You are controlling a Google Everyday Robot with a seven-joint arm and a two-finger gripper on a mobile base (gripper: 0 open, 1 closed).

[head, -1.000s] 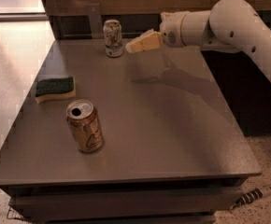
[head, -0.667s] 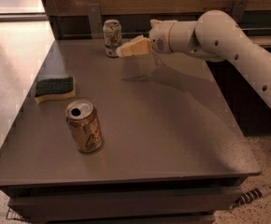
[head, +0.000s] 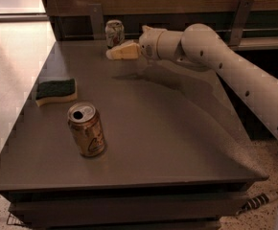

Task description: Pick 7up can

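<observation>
Pincer (head: 112, 53) closer — beside far-edge 7up can (head: 114, 32)

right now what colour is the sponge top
Dark green sponge top, yellowish base, in the camera view; the hand is by the 7up can.

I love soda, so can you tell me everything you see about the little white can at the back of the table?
The can is small and whitish-silver, with green and red marks and a silver top. It looks like thin metal. It stands upright near the far edge of the grey table. The robot's hand is right in front of it, low by its bottom. I cannot tell whether the hand touches it.
</observation>
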